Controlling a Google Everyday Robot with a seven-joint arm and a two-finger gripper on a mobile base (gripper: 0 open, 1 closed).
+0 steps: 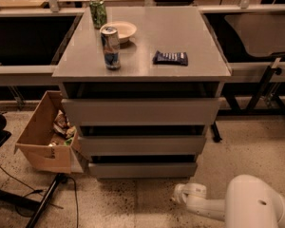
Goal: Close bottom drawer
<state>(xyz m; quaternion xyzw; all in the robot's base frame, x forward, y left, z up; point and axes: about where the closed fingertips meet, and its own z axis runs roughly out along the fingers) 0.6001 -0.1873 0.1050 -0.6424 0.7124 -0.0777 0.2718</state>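
The bottom drawer [142, 169] lies just up-left of the gripper [184, 194], whose grip cannot be told. Its front runs left-right, facing the camera.

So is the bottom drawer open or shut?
Shut or nearly: the bottom drawer lines up under the middle drawer, no tray showing. The claw hangs low before it, apart.

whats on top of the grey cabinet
Green can, blue-and-silver can, pale bowl, dark blue snack packet. The nearer can hides part of the bowl. Gripper sits low in front of the bottom drawer.
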